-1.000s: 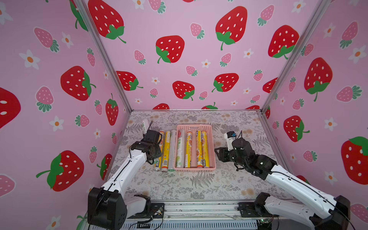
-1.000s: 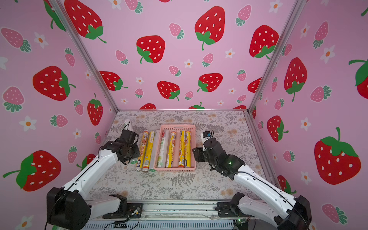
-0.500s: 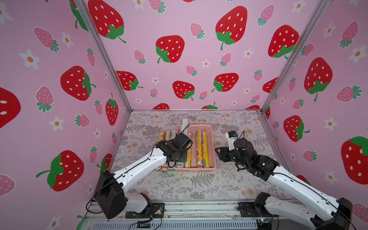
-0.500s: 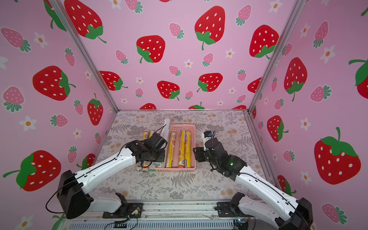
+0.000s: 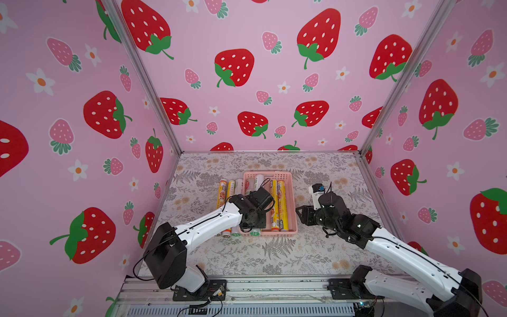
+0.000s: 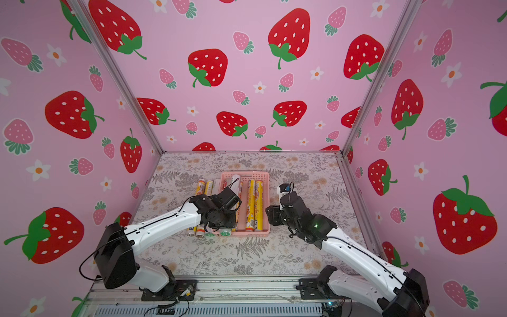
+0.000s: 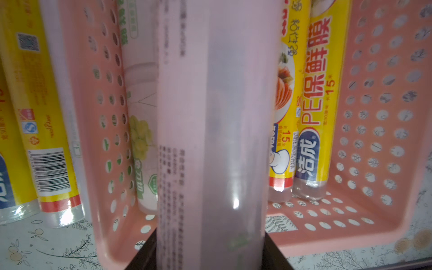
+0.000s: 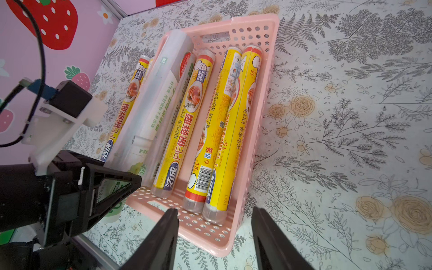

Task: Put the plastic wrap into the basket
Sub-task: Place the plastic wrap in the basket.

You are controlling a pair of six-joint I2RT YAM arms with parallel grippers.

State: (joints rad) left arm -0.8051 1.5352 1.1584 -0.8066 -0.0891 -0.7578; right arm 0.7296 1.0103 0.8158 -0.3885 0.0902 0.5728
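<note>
While clamping a fifth roll (image 7: 210,117) over the basket (image 7: 374,117) in left fingers (image 8: 131,181), had right fingers (image 5: 301,215) wide, empty; four rolls (image 8: 187,131) in, three rolls (image 5: 230,192) waiting on tabletop (image 5: 274,255).

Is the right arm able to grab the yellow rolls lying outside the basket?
Probably not: the basket and the left gripper, holding a white roll, sit between the right gripper and those yellow rolls.

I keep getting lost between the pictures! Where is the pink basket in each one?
Top view: basket low in the middle.
Top view: basket, same place.
Left wrist: basket fills the picture behind the held roll.
Right wrist: basket across the middle.
Shared landmark: the yellow rolls inside.
</note>
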